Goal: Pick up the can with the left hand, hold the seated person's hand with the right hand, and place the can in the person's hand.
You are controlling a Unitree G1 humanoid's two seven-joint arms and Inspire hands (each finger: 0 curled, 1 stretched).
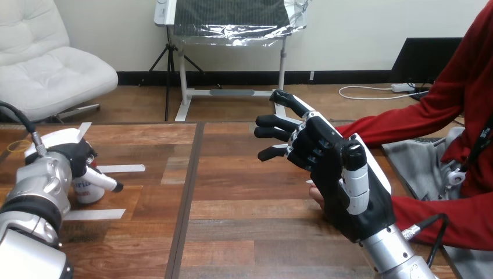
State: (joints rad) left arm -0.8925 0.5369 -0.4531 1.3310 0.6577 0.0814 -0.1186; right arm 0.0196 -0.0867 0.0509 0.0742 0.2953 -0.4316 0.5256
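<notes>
Upright can (87, 192) sits just at five o'clock of the left robot hand (72, 156), whose grasp I cannot tell; the right robot hand (343, 186) is spread.

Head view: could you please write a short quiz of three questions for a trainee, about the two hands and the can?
1. True or false: the right hand has its fingers curled into a fist.
2. What does the left hand close on? A) the can B) a cup C) a spoon
3. Fill in: the can stands on the ___.
Key: 1 false, its fingers are straight; 2 A; 3 table.
</notes>
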